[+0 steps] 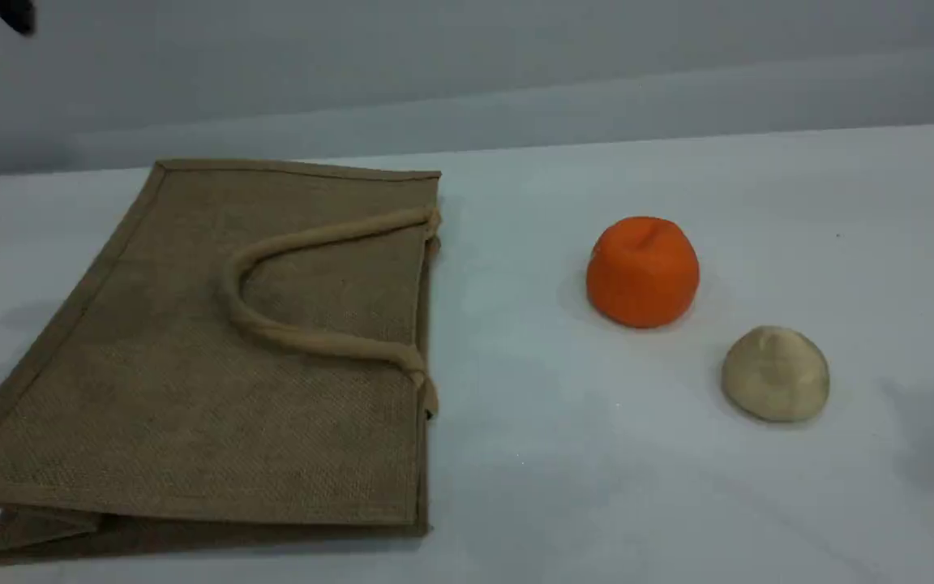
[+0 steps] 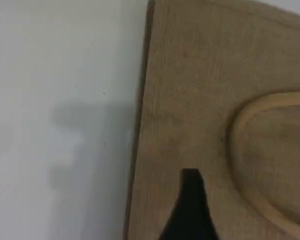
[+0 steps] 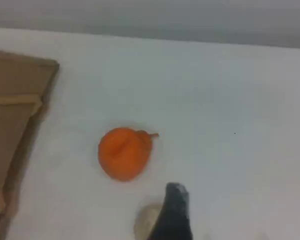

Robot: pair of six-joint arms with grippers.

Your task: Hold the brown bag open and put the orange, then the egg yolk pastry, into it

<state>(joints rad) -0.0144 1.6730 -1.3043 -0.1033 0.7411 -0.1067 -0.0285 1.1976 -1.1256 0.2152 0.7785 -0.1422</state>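
The brown bag (image 1: pixel 191 389) lies flat and closed on the left of the white table, its mouth edge and beige handle (image 1: pixel 313 237) facing right. To its right rests the orange (image 1: pixel 642 272), and the pale egg yolk pastry (image 1: pixel 775 373) sits nearer the front right. In the left wrist view one dark fingertip (image 2: pixel 191 205) hovers over the bag (image 2: pixel 190 100) near its handle. The right wrist view shows a fingertip (image 3: pixel 174 215) above the pastry (image 3: pixel 146 222), with the orange (image 3: pixel 124 152) just beyond. Both grippers are open and hold nothing.
A dark bit of the left arm (image 1: pixel 13 15) shows at the scene's top left corner. The table's far edge (image 1: pixel 678 138) meets a grey wall. The bag's corner (image 3: pixel 15 100) appears at the left of the right wrist view.
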